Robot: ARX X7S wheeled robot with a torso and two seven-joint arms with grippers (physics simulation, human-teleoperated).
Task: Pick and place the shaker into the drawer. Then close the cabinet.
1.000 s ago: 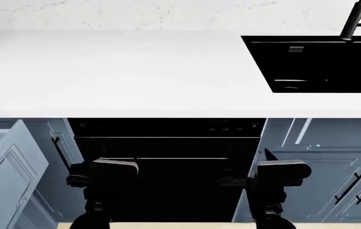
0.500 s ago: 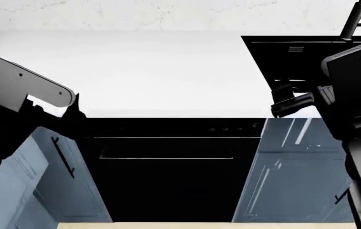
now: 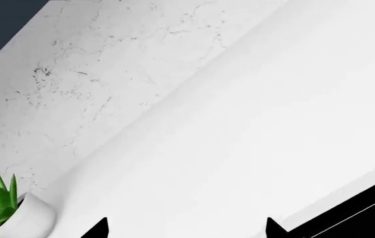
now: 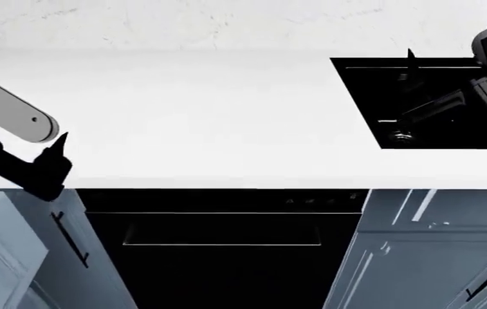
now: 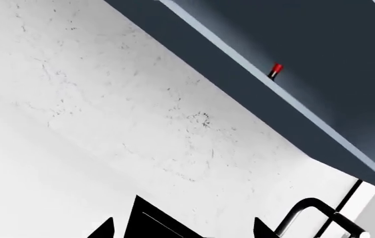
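Note:
The shaker (image 5: 276,70) shows only in the right wrist view, as a tiny red cylinder far off at the lower edge of the dark blue wall cabinet (image 5: 319,59). The drawer is open at the lower left of the head view. My left gripper (image 4: 55,158) is at the left, over the front edge of the white counter (image 4: 200,116). In the left wrist view it (image 3: 187,230) is open and empty above the counter. My right gripper (image 4: 419,84) is raised over the black sink (image 4: 432,129). In the right wrist view it (image 5: 184,230) is open and empty, facing the wall.
The black oven front (image 4: 222,251) sits below the counter. A blue-grey drawer stands open at the lower left; shut doors (image 4: 432,251) are at the right. A green plant in a white pot (image 3: 15,218) stands by the wall. The faucet (image 5: 313,210) rises behind the sink.
Both arms have risen from in front of the oven to counter height and spread outward. The head view has shifted, so the counter edge sits lower in the picture.

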